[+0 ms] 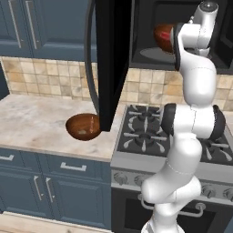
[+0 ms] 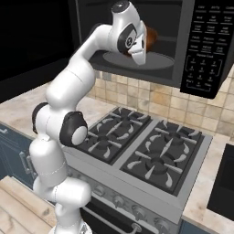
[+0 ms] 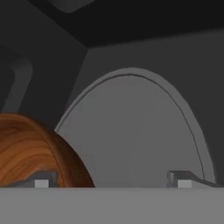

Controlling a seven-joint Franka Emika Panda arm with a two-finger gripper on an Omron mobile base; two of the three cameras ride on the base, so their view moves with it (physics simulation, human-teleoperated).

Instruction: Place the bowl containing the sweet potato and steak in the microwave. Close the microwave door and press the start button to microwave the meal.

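Observation:
My arm reaches into the open black microwave [image 2: 183, 27]. The dark reddish-brown wooden bowl [image 1: 163, 37] sits tilted at the left of the cavity, above the grey round turntable [image 3: 131, 131]. In the hand view my gripper [image 3: 113, 180] is open, its fingertips far apart. The bowl's outer wall [image 3: 30, 148] lies against the left fingertip [image 3: 41, 181]. The sweet potato and the steak are hidden from view. The microwave door [image 1: 111, 59] stands swung out to the left, its curved bar handle [image 1: 91, 68] facing the counter.
A second, similar wooden bowl [image 1: 83, 126] rests on the marble counter [image 1: 32, 118] under the open door. The microwave's button panel [image 2: 204, 45] is on its right side. The gas stove [image 2: 141, 146] lies below.

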